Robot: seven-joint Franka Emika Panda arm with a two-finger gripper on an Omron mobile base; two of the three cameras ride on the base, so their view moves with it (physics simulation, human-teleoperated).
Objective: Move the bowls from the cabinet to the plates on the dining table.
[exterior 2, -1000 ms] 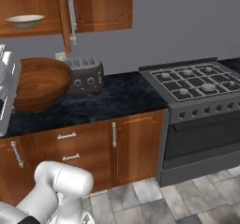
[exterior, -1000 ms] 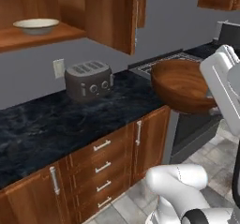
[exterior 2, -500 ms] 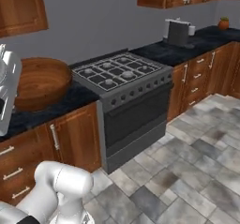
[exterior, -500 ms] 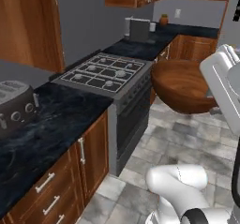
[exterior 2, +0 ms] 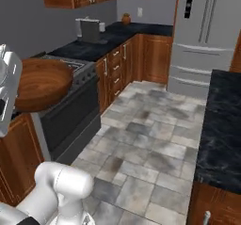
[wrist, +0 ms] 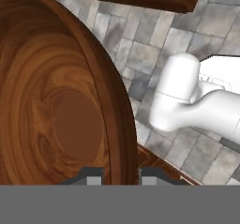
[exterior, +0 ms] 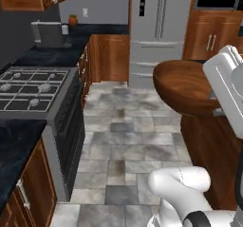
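- The gripper point(wrist: 118, 175) is nearly closed, pinching the rim of the wooden bowl point(wrist: 56, 101); in the hand view one finger tip sits inside the rim and the other just outside it
- The same brown bowl point(exterior: 185, 86) is carried in the air, roughly level and mouth up, beside the white hand; seen from the right base view the bowl point(exterior 2: 40, 83) hangs in front of the stove point(exterior 2: 70, 99)
- Below it is grey tiled floor point(exterior: 123, 140), with no surface supporting the bowl
- Further out: a fridge point(exterior: 159, 31) at the far wall, and a black-topped counter point(exterior 2: 221, 125) at the right, likely the dining table
- No plates can be made out on that counter from here
- Judged progress: one bowl is out of the cabinet and in transit; setting it on a plate is still to do, and so, as far as these views tell, is the whole trip for the cream bowl
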